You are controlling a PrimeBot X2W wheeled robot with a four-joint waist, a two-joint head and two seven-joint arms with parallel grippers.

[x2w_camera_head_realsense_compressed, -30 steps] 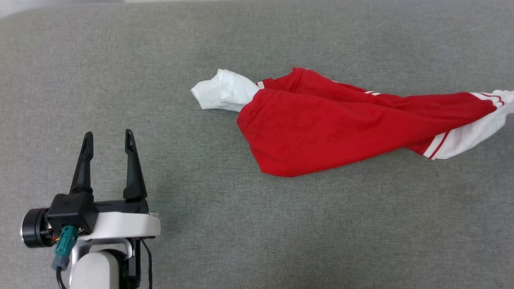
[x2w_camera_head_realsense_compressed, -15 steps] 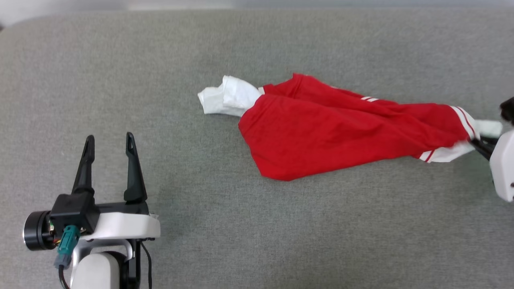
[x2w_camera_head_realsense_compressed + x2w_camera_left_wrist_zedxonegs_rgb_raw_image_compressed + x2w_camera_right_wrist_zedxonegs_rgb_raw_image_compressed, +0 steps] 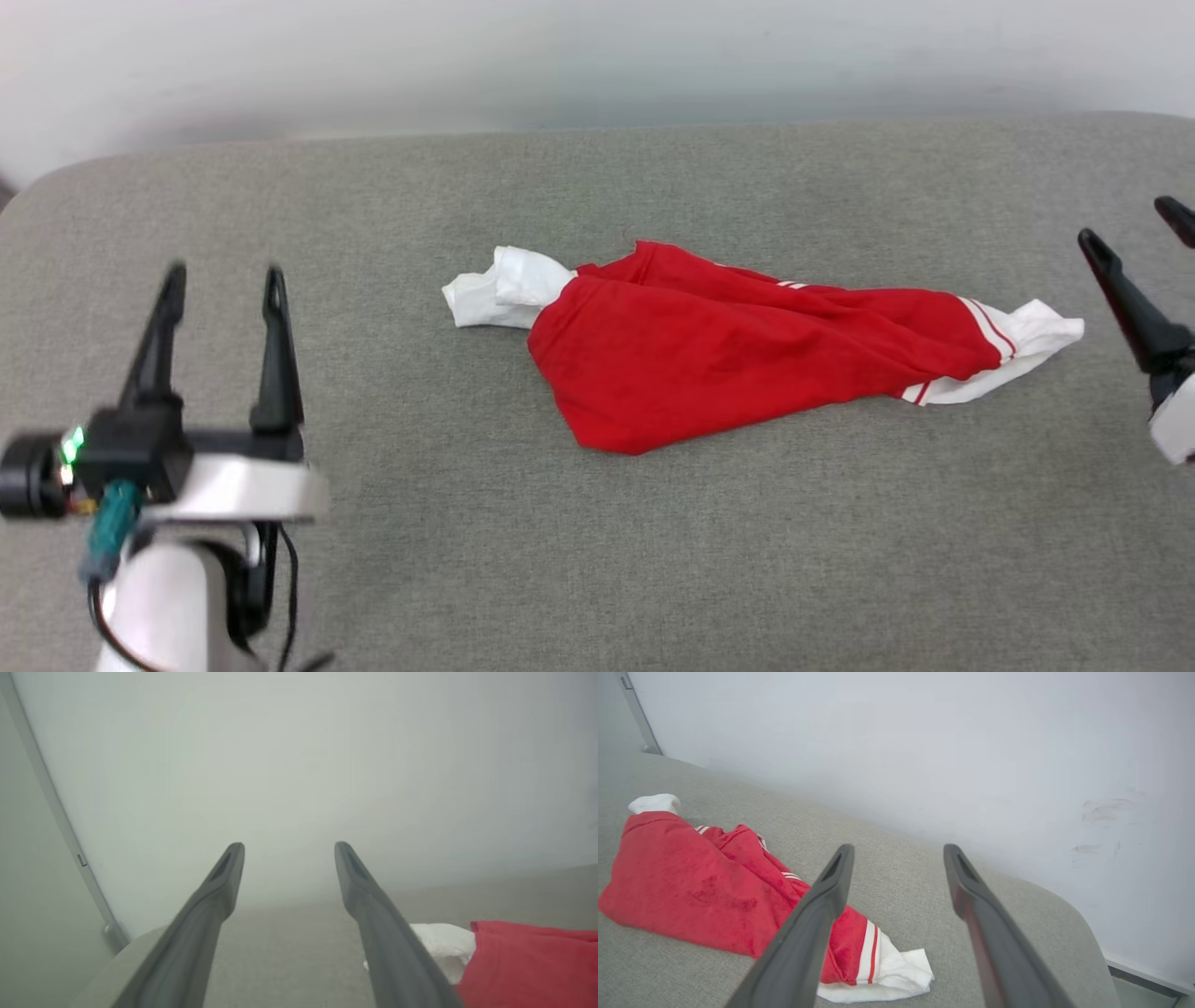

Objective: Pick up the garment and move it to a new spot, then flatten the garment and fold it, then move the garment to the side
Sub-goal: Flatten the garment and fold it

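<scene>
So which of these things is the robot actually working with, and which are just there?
Part of the job: red and white shirt, lying crumpled and unheld; left end effector, open; right end effector, open.
Just there: grey fabric surface under the shirt; pale wall behind.

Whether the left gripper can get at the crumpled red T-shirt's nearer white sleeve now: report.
Probably yes: the open left gripper faces bare grey fabric surface, and nothing lies between it and the white sleeve of the crumpled red T-shirt.
</scene>
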